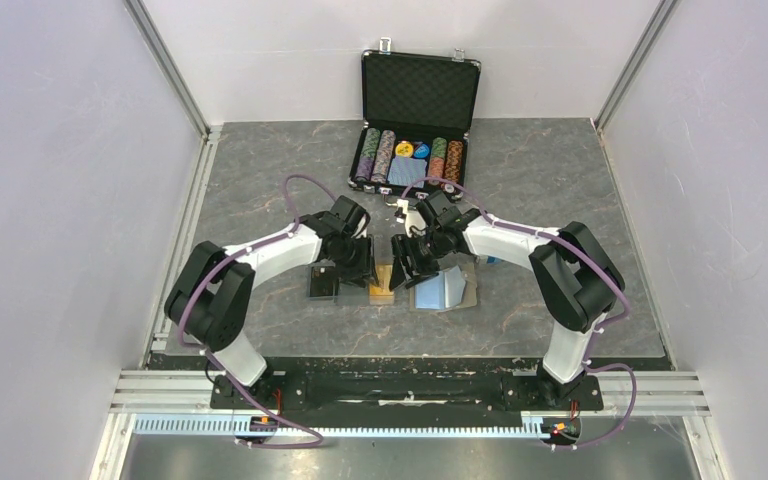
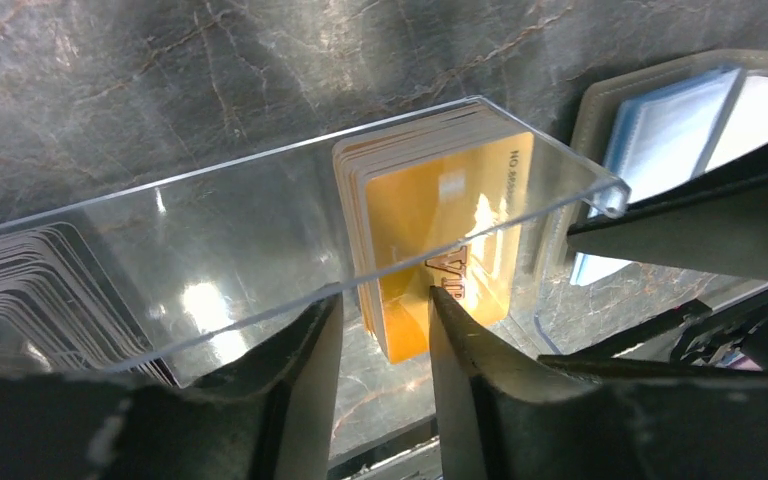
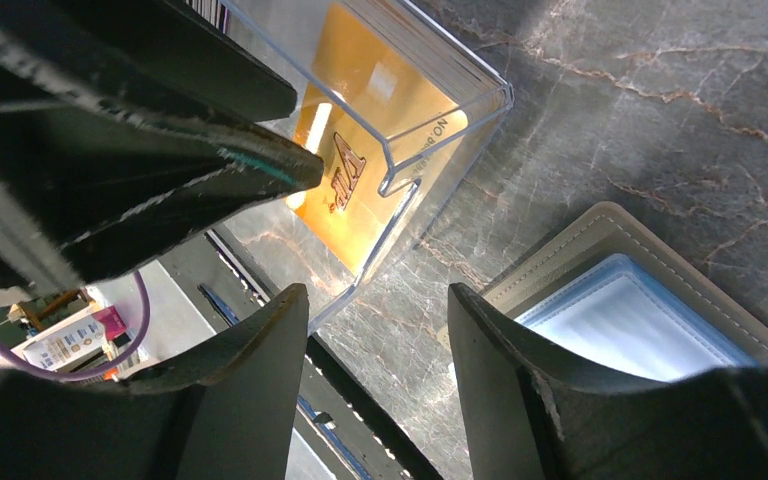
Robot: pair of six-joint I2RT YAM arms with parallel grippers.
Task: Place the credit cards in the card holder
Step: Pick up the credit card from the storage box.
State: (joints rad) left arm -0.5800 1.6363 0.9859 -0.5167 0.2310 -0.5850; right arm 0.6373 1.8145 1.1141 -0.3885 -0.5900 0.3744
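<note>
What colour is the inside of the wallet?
Light blue lining, inside the khaki wallet. The right wrist view shows it best.

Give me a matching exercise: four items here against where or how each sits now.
1 stack of bright orange plastic cards
2 stack of glossy black cards
3 khaki-grey folding wallet
4 black foam-lined chip case

a far side, lid raised
b clear acrylic tray, left end
c lying open, blue lining up
d clear tray, right end

Pairs: 1-d, 2-b, 3-c, 4-a

Glossy orange cards (image 2: 450,220), clear plastic tray (image 2: 240,230), matt stitched khaki wallet (image 3: 610,232), marbled tabletop (image 3: 660,90).
</note>
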